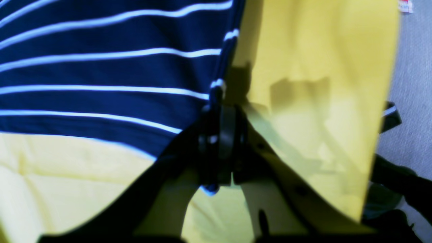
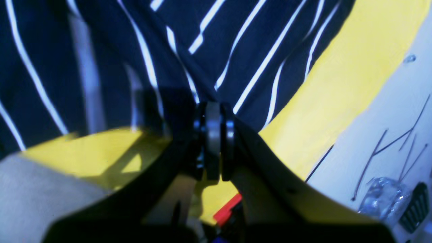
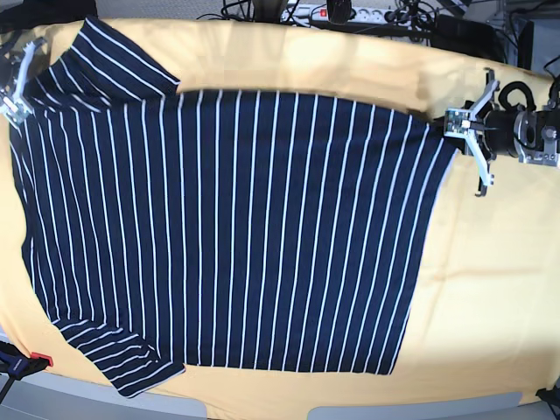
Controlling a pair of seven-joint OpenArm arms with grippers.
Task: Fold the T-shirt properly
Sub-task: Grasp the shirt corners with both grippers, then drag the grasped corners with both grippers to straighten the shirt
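Observation:
The navy T-shirt [image 3: 227, 227] with thin white stripes is held up by its far edge over the yellow cloth [image 3: 472, 280], neck to the left and hem to the right. My left gripper [image 3: 451, 122] is at the hem's far corner. In the left wrist view the left gripper [image 1: 222, 135] is shut on the T-shirt's [image 1: 101, 71] edge. My right gripper [image 3: 16, 87] is at the far left shoulder. In the right wrist view the right gripper [image 2: 213, 135] is shut on bunched T-shirt [image 2: 236, 40] fabric.
The yellow cloth [image 1: 320, 50] covers the table around the shirt. Cables and a power strip [image 3: 350, 13] lie along the back edge. A red clamp [image 3: 39, 359] sits at the front left corner. Grey floor [image 1: 411, 67] shows past the cloth's edge.

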